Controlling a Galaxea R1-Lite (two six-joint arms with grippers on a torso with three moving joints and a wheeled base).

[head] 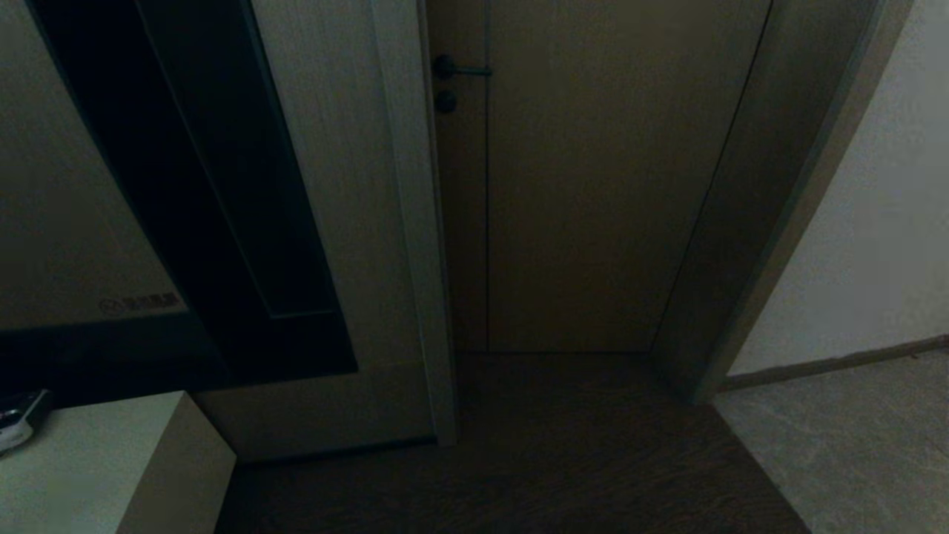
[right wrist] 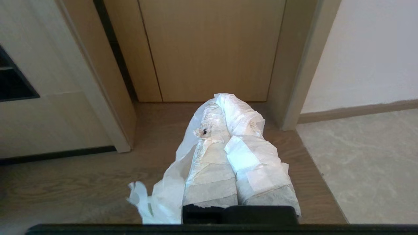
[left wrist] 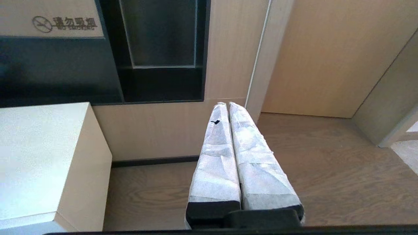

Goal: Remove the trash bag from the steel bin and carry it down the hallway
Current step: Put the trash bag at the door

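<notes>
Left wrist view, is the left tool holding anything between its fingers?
No, the left tool has its two wrapped fingers pressed together with nothing between them.

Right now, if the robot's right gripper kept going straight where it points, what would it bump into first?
Probably the wooden door ahead. The right gripper, shut on nothing, points over bare wood floor toward it; depth is hard to judge.

- Head camera looks forward and down toward a closed wooden door [head: 593, 185].
- Both wrist cameras sit low, facing that door [right wrist: 212, 49] and the wood floor [left wrist: 343, 163] before it.
</notes>
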